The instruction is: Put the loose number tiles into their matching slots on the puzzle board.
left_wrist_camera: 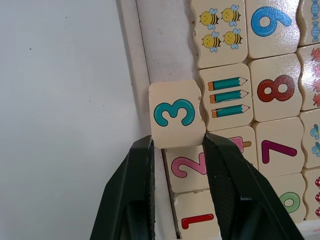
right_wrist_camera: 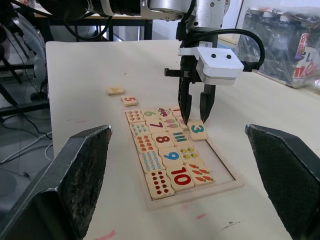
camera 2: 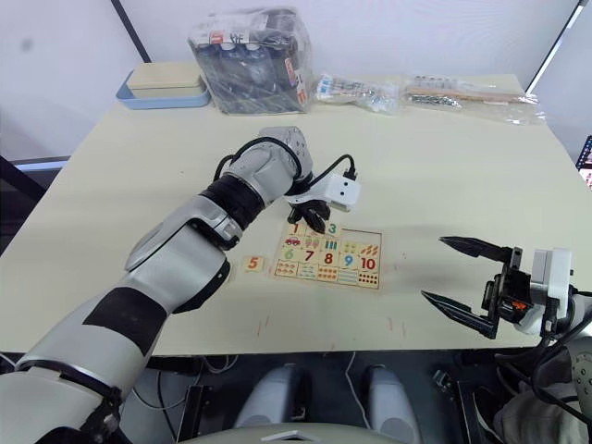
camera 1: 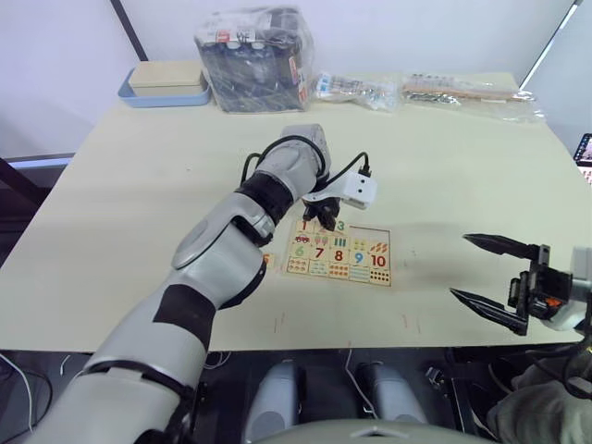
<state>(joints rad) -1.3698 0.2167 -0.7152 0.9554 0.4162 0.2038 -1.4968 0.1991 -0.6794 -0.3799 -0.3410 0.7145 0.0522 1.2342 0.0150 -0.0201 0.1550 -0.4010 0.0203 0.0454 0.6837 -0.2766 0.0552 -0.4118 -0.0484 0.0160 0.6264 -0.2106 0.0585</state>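
1 tile is in hand now: the 3 tile [left_wrist_camera: 176, 113] lies in the top row of the puzzle board [camera 2: 374, 283], next to the 2 tile [left_wrist_camera: 186, 167]. It is skewed and looks not quite seated. The L gripper [right_wrist_camera: 195, 119] stands right at its near edge; the pincer is clamped on it.

Judged step: seating the 3. Next move prob. calls for a small twist to square it, a press down, then a straight lift so it isn't dragged out.

The slots [right_wrist_camera: 221, 167] past the 3 are bare. The 5 tile [camera 2: 252, 264] waits on the table [camera 2: 444, 166] at the board's 9 o'clock, w/ a yellow 4 tile [right_wrist_camera: 115, 91] just beyond it.

The R gripper [camera 2: 433, 268] hangs w/ pincer wide apart at the board's 4 o'clock, near the table's front edge and well apart from the work.

Room: open table on all sides of the board. The bagged packs [camera 2: 250, 60] and the blue-rimmed box [camera 2: 165, 90] sit at 12 o'clock by the far edge, well clear.
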